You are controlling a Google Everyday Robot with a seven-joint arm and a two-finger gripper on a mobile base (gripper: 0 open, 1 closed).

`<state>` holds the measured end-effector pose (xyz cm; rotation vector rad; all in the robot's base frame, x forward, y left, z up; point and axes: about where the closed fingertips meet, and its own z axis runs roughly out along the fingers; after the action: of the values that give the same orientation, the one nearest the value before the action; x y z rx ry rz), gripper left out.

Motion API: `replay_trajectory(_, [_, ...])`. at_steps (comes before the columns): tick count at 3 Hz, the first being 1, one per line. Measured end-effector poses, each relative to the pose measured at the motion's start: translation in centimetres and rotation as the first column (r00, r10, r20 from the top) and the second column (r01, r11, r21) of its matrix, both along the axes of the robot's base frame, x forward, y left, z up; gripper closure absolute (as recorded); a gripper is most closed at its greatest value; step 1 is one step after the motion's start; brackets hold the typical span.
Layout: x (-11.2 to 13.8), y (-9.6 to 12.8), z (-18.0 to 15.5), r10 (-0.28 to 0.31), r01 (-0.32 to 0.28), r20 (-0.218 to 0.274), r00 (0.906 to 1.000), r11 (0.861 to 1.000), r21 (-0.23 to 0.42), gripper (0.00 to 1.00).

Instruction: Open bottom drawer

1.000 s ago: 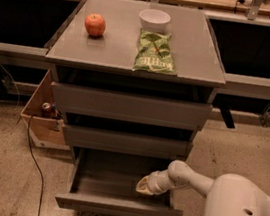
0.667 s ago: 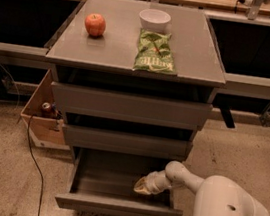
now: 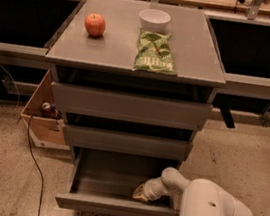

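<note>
The bottom drawer [image 3: 116, 207] of the grey cabinet is pulled out, showing its shallow grey box interior [image 3: 115, 175]. My gripper [image 3: 140, 194] reaches from the white arm [image 3: 210, 212] at the lower right into the drawer's right front corner, just behind the drawer front. The middle drawer [image 3: 126, 142] and the top drawer [image 3: 130, 106] above it also stand slightly out.
On the cabinet top [image 3: 118, 52] lie a red apple [image 3: 95, 24], a white bowl [image 3: 154, 19] and a green chip bag [image 3: 155, 53]. A cardboard box [image 3: 42, 116] with a can and a black cable [image 3: 33, 160] sit on the floor to the left.
The arm has shifted a little to the left and swung closer to the camera. The gripper stays inside the open bottom drawer; the drawer looks the same.
</note>
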<state>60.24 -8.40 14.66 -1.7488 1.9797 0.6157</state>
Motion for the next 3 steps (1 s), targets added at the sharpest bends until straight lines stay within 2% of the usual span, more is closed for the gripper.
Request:
replay_trajectory(1, [-1.9, 0.0, -2.0, -0.034, 0.033, -0.039, 0.9987, 0.999, -0.008, 1.00])
replay_trajectory(2, [-2.0, -0.1, -2.2, -0.037, 0.037, -0.045, 0.9983, 0.999, -0.011, 1.00])
replay_trajectory(3, [-3.9, -0.5, -3.0, -0.033, 0.030, -0.090, 0.9954, 0.999, -0.031, 1.00])
